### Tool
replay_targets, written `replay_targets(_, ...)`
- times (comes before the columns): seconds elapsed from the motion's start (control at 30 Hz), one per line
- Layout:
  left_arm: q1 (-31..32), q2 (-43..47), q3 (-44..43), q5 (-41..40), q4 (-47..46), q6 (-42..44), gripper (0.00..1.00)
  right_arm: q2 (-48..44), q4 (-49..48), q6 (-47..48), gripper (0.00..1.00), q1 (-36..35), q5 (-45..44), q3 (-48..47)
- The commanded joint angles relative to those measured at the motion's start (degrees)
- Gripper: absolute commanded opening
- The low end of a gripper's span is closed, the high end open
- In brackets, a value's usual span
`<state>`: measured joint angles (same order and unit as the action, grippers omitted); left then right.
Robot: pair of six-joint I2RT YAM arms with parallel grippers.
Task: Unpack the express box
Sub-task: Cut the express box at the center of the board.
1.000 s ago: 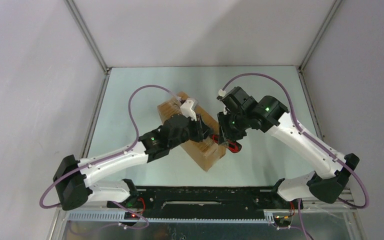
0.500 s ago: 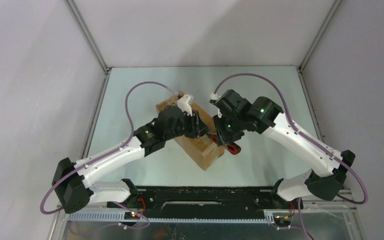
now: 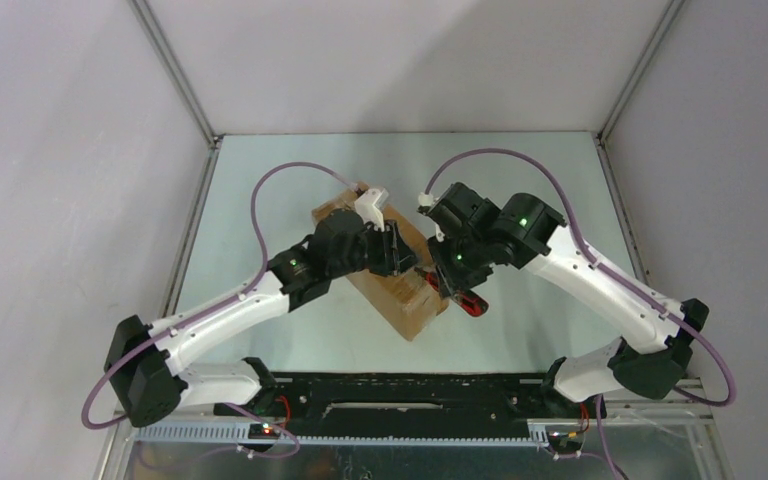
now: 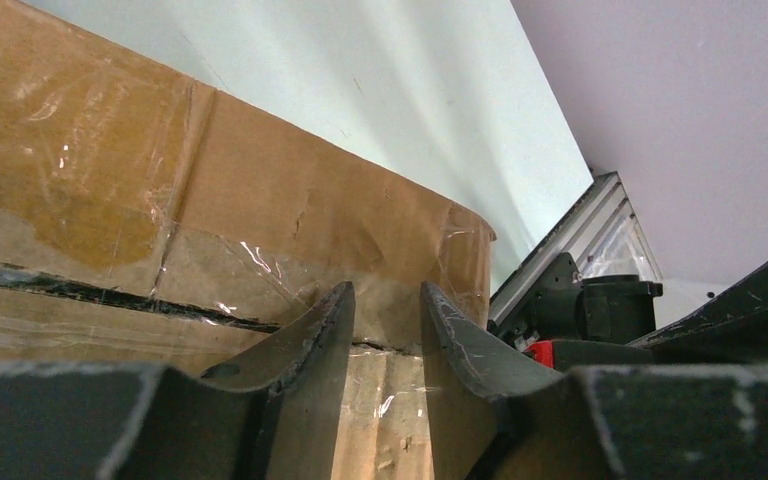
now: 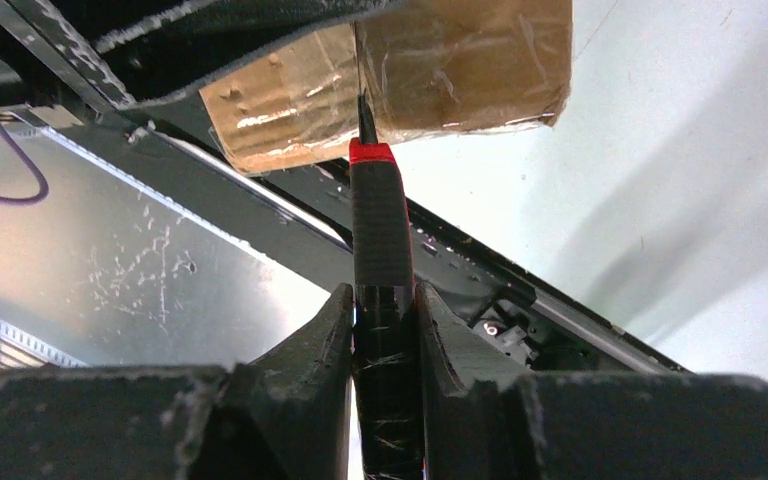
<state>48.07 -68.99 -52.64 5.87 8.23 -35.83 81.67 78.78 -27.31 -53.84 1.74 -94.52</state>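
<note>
Box: the express box (image 3: 407, 300) lies slantwise on the table (image 3: 520, 190) at the centre of the top view. Its flaps are closed, with clear tape over the seam (image 4: 110, 295).
Left gripper: the left gripper (image 4: 387, 305) sits low over the box top, lower middle of its wrist view. The fingers are partly apart, cardboard shows through the gap, and nothing is held.
Right gripper: the right gripper (image 5: 384, 300) is clamped tight on a red-and-black knife (image 5: 378, 210). The blade tip is at the taped end of the box, upper middle of that view.
Step (judged): slitting the tape.
Doing it well: keep the blade shallow and true to the seam line so the contents are not scored. Steady the lid with the left fingers to one side of the cut, clear of the blade. Draw evenly, or the box will likely skid.
Hidden: both arms cover most of the box top from above. Whether the blade has pierced the tape cannot be told, nor whether the left fingers touch the cardboard. The contents are unseen.
</note>
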Motion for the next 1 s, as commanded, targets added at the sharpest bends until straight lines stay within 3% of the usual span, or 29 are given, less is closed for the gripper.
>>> replay_targets(0.0, -2.7, -1.4, 0.5, -6.3, 17.0, 4.8, 0.40, 0.7, 8.5, 1.5, 0.00, -0.6, -0.5, -1.9)
replay_targets(0.33, -4.3, 3.3, -6.5, -1.5, 17.1, -0.8, 0.45, 2.7, 8.4, 2.0, 0.00, -0.6, -0.9, -2.6)
replay_targets(0.67, -4.5, 3.9, -3.7, 9.2, -0.5, -17.4, 0.43, 4.0, 8.2, 2.1, 0.00, -0.6, -0.7, -3.5)
replay_targets(0.97, -3.4, 0.9, -1.4, 11.2, -10.4, -26.4, 0.42, 4.5, 8.0, 2.2, 0.00, -0.6, -0.6, -3.5)
